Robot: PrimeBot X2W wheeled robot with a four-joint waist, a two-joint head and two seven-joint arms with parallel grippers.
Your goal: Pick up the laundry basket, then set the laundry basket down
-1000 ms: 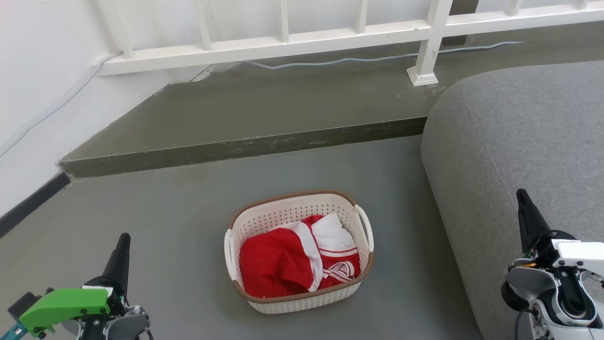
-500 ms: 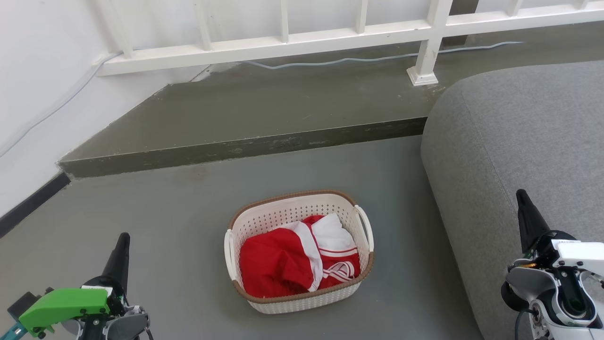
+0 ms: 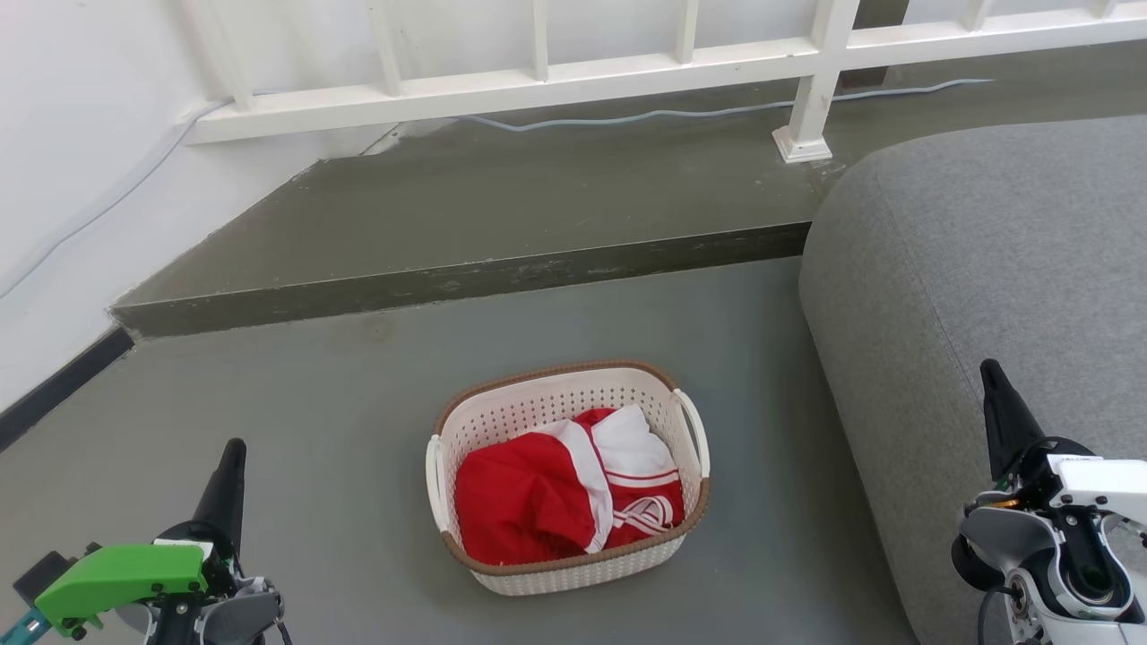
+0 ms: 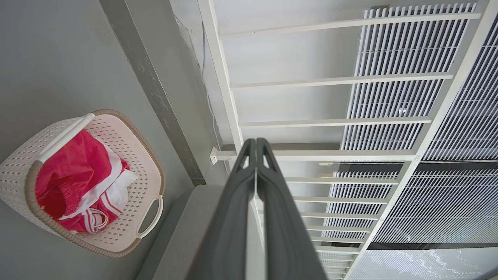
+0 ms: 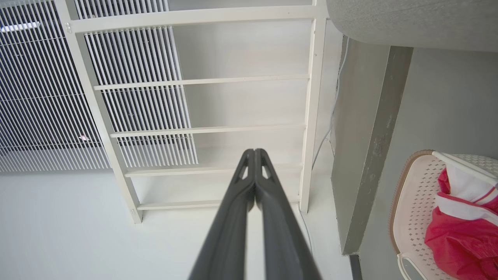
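Note:
The laundry basket rests on the grey floor in the middle of the head view, cream-white and perforated, with a brown rim and white loop handles on both sides. Red and white clothing lies inside it. My left gripper is at the lower left, shut and empty, well left of the basket. My right gripper is at the lower right, shut and empty, in front of the sofa. The basket appears at the left of the left wrist view, beside the shut gripper. The right wrist view has the basket at its right edge and the shut gripper.
A grey sofa fills the right side, close to the basket. A raised concrete step runs behind the basket, with a white railing and a cable on it. A white wall bounds the left.

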